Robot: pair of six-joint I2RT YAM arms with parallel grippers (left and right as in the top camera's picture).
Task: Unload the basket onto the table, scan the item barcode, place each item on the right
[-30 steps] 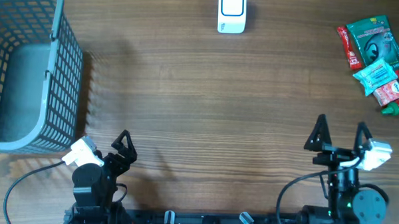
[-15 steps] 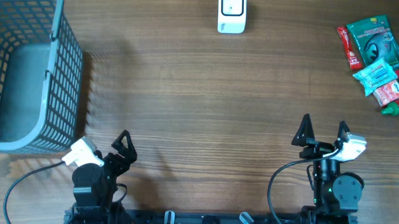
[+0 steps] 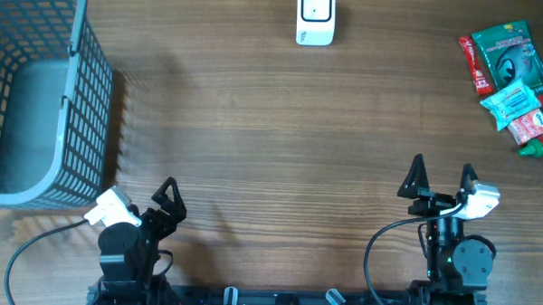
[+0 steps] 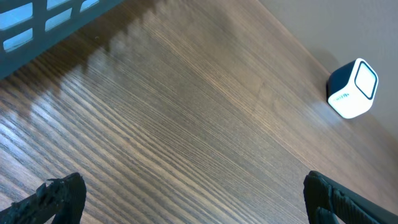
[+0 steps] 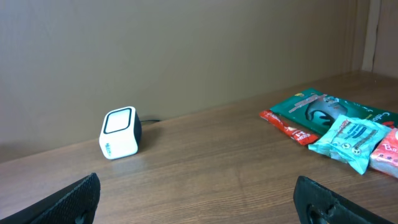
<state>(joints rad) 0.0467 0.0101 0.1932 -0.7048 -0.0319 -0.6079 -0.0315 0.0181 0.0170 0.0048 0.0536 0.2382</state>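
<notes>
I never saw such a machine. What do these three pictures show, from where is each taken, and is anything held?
This is a robot with two arms at a wooden table, each ending in a two-finger gripper. The overhead picture looks straight down: the left gripper and right gripper are at the near edge. The other two come from cameras on the wrists; the dark shapes in their lower corners are the fingers. On the table are a mesh basket at the left, a small white scanner at the far edge, and a pile of packets at the right. Both grippers are open and hold nothing.
</notes>
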